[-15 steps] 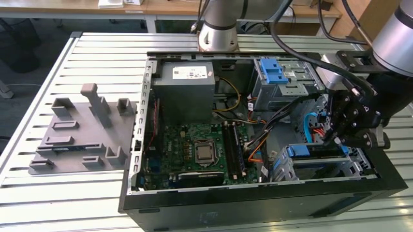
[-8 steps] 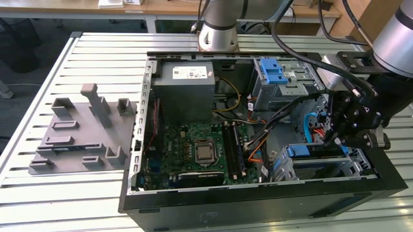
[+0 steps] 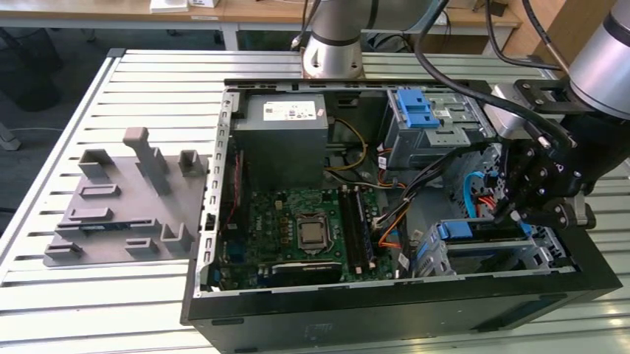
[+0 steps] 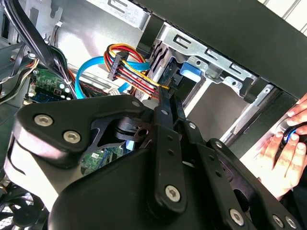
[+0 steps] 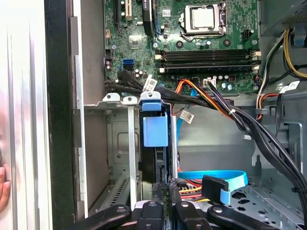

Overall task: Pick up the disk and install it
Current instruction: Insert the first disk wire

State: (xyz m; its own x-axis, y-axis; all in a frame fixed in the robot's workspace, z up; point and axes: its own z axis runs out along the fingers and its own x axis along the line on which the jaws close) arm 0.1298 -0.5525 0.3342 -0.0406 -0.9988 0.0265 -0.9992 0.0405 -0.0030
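The disk [image 5: 157, 143] stands on edge in the drive cage [image 3: 492, 247] of the computer case [image 3: 394, 310], its blue rail uppermost. The end effector [image 5: 165, 191] pinches its edge, fingers narrow. Judged heavy, rigid, shock-sensitive; grip the metal sides, not the plastic rail.

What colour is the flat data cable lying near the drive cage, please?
Light blue; the flat cable shows best in the first wrist view.
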